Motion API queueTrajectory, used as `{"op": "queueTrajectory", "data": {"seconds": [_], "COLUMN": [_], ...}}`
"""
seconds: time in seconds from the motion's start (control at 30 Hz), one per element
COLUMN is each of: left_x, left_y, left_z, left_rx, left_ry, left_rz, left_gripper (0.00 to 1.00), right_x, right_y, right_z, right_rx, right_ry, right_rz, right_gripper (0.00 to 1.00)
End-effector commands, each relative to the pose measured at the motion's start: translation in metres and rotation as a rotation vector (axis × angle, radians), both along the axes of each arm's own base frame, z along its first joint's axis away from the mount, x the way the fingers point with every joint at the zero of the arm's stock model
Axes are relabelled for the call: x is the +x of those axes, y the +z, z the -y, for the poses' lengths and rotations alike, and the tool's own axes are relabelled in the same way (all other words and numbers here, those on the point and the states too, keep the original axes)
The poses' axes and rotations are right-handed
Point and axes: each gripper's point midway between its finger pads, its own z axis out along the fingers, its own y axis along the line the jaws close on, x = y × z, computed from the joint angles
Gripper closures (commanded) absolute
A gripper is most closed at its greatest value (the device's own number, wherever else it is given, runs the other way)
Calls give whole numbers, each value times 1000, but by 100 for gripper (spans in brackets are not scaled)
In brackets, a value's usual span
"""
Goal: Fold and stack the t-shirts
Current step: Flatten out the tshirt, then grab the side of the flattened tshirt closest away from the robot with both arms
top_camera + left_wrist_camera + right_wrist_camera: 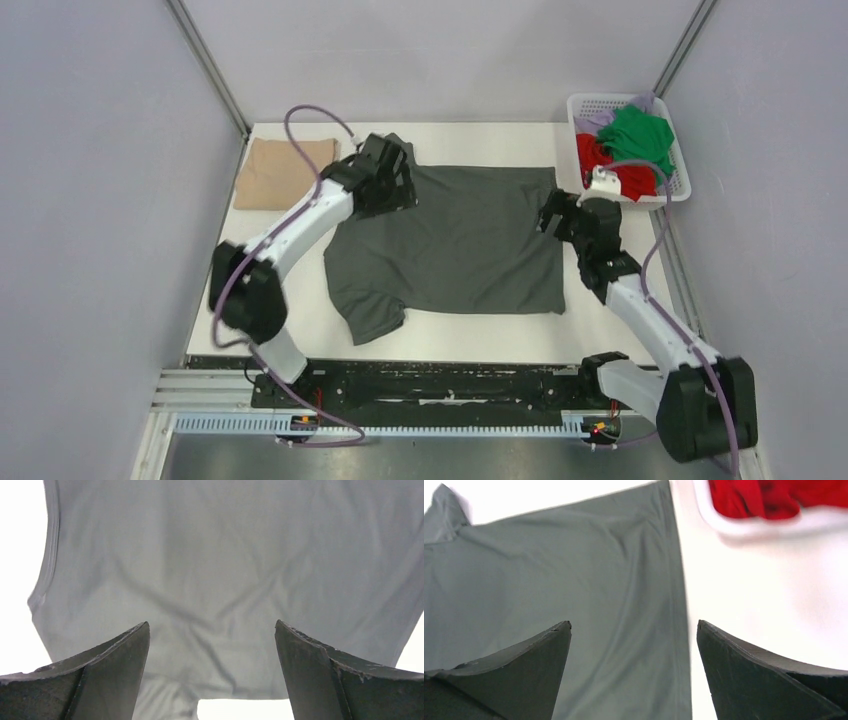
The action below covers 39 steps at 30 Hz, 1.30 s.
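dark grey t-shirt (460,240) lies flat mid table (300,335), long axis running left to right: neck and sleeves at the left end, hem at the right end. one sleeve sticks out toward the near edge at lower left, the other sits at the far side by the left arm. left gripper (212,625) has its fingers spread wide with nothing between them, hovering over the shoulder end on the far side, grey cloth filling its wrist view. right gripper (634,622) is also spread wide and empty, over the hem end. the straight hem edge runs up between its fingers, cloth to the left and bare table to the right. so each arm is nearest its own end of the shirt, both toward the far long edge. judgement: the next move is a two-point pinch on that far edge and a fold toward the near side, across the long axis. can't tell if either fingertip touches cloth yet. beige t-shirt (280,172) is already folded at the far left corner, just beside the left gripper. basket (683,190) at far right holds the green t-shirt (640,135) and red t-shirt (769,497), not yet folded.
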Motion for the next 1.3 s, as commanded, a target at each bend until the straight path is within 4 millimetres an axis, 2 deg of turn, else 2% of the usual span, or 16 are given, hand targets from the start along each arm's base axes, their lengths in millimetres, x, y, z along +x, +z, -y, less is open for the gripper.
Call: {"op": "queueTrajectory", "data": {"seconds": [0.0, 0.13, 0.23, 0.3, 0.43, 0.53, 0.67, 0.77, 1.07, 1.27], "left_x": [-77, -148, -196, -223, -260, -269, -270, -271, -281, -285], "left_y": [-7, -35, -55, -67, -88, -95, -101, -109, -122, -129], "left_z": [-26, -50, -74, -86, -98, -95, -92, -82, -74, -65], "left_rx": [-27, -11, 17, 13, -19, -51, -68, -111, -146, -187], "left_ry": [81, 94, 127, 150, 189, 192, 188, 165, 150, 116], "left_rz": [23, -48, -113, -156, -238, -268, -278, -293, -347, -380], "left_gripper": [0, 0, 0, 0, 3, 9, 27, 46, 57, 71], "right_x": [-44, -68, -78, -82, -89, -90, -94, -96, -102, -105], "right_y": [-27, -38, -36, -35, -43, -51, -66, -74, -86, -89], "right_z": [15, 19, 19, 21, 28, 30, 30, 32, 41, 44], "right_rx": [22, 58, 75, 75, 67, 60, 40, 28, 3, -7], "right_ry": [-67, -87, -80, -77, -112, -122, -122, -128, -173, -191], "right_rz": [-8, 8, 48, 73, 81, 57, -18, -53, -91, -108], "right_gripper": [2, 2, 2, 2, 2, 2, 2, 2, 2, 2]}}
